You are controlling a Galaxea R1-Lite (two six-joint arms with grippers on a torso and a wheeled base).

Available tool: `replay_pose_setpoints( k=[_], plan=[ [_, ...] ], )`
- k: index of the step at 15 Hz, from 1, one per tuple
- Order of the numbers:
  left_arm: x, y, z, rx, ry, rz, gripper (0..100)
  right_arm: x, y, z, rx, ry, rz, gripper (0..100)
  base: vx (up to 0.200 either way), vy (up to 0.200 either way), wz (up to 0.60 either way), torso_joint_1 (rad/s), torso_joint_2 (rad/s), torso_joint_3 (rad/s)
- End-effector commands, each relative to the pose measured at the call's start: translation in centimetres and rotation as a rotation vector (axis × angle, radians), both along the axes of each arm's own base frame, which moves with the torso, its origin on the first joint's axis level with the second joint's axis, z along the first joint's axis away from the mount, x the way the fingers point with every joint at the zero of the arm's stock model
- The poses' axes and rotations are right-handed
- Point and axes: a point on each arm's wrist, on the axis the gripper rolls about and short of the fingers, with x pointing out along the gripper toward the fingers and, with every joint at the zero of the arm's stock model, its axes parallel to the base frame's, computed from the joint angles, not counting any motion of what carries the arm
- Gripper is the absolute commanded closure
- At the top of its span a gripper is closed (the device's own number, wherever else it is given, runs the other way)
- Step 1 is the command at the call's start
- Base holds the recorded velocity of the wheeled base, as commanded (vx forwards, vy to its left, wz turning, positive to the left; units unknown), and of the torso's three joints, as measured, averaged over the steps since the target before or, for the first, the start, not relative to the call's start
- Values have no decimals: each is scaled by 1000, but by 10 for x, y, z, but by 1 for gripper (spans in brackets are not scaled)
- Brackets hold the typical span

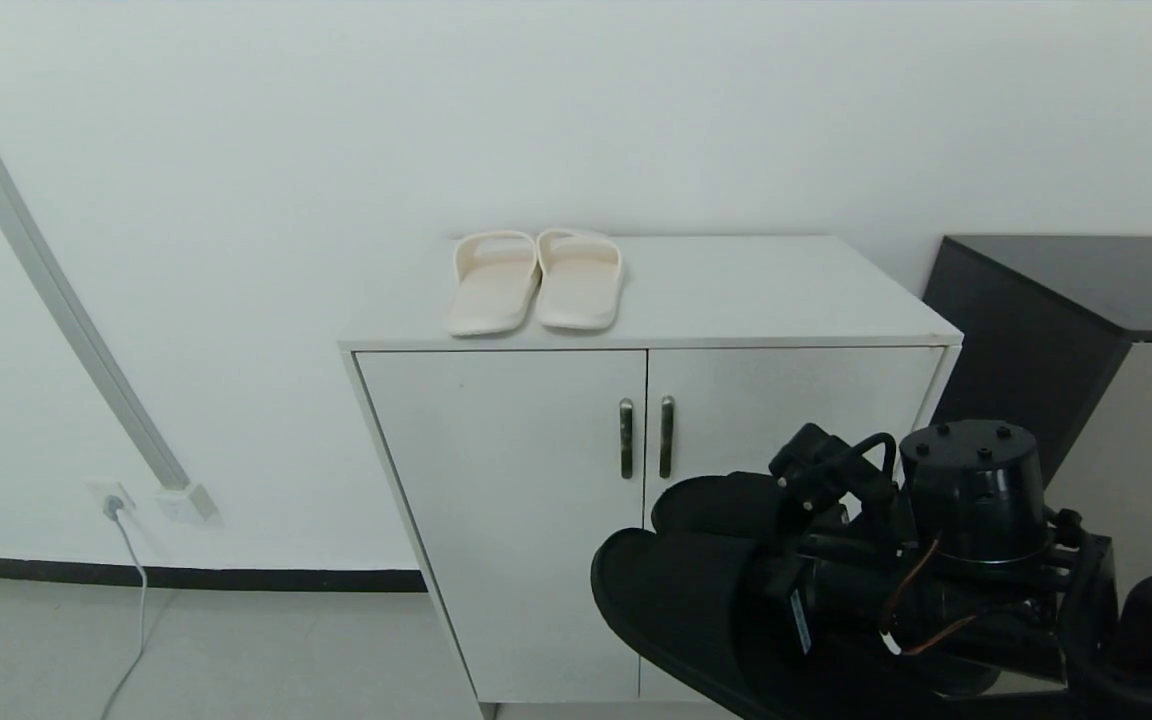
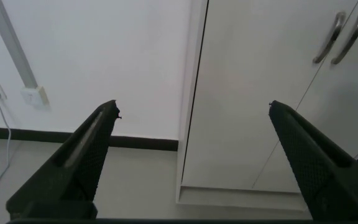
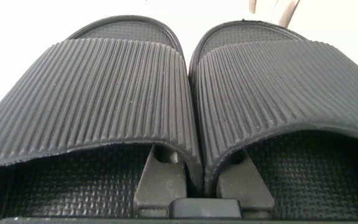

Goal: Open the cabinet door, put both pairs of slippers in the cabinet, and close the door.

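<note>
Black slippers (image 3: 104, 93): clenched by both straps in right end effector (image 3: 201, 179). Left end effector (image 2: 192, 107), released: advise hooking left door handle (image 1: 626, 437), pulling along its arc.

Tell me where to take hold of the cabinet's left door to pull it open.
Grip the vertical bar handle at the left door's inner edge, by the centre seam. Come from the front with the open left gripper, a finger each side of the bar: it stands upright, proud of the panel. The right gripper holds the black slippers.
</note>
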Motion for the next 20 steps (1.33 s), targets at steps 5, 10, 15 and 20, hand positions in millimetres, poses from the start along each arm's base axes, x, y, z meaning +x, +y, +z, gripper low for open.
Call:
replay_pose_setpoints(
  k=[5, 10, 15, 20],
  plan=[
    [0, 0, 0, 0, 1, -1, 0, 7, -1, -11, 4, -6, -18, 100, 0, 0, 0, -157, 485, 322],
    [0, 0, 0, -2, 1, -4, 0, 6, -1, -15, -5, 0, -16, 100, 0, 0, 0, -112, 464, 348],
    [0, -1, 0, 1, 3, -45, 0, 5, -3, -16, -19, -6, -4, 100, 0, 0, 0, -47, 446, 388],
    [0, -1, 0, -11, -1, -42, 0, 3, -4, -19, -7, -19, -3, 100, 0, 0, 0, 0, 41, 38]
  ],
)
